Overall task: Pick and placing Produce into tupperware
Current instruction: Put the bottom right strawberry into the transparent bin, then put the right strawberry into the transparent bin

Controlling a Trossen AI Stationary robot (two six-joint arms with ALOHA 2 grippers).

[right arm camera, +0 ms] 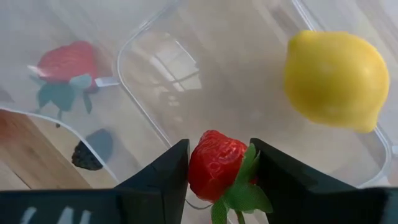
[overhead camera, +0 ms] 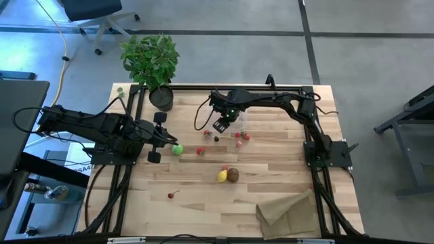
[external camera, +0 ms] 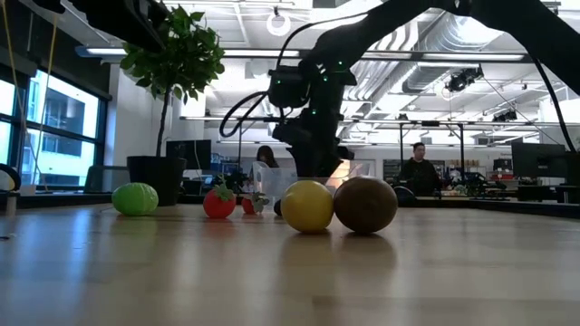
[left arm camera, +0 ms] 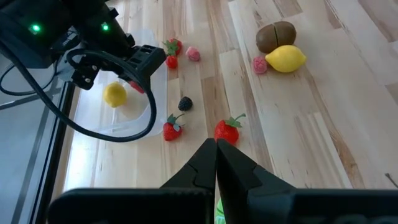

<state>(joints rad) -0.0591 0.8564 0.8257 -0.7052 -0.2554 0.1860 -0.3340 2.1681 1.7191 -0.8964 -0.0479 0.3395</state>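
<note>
My right gripper (overhead camera: 224, 123) reaches into the clear tupperware (right arm camera: 205, 68) at the table's far middle, opening around a red strawberry (right arm camera: 214, 163). One yellow lemon (right arm camera: 336, 81) lies inside the tupperware. My left gripper (left arm camera: 216, 148) is shut and hangs above the green lime (overhead camera: 178, 150), which rests on the table (external camera: 134, 198). The second lemon (overhead camera: 222, 176) and the brown kiwi (overhead camera: 232, 175) lie side by side on the wood. Several small red berries (left arm camera: 227, 130) and a blackberry (left arm camera: 185, 103) are scattered between the lime and the tupperware. My right gripper has the strawberry's red body (right arm camera: 208, 155) between its two fingers (right arm camera: 165, 177), coming from above and pointing down. The berry is low inside the tupperware. Its green leaves (right arm camera: 245, 193) stick out on the side near the wrist camera.
A potted plant (overhead camera: 152, 64) stands at the far left corner. A tan paper bag (overhead camera: 288, 213) lies at the near right. One lone berry (overhead camera: 171, 195) sits near the front left. Bare wood stretches along the near edge.
</note>
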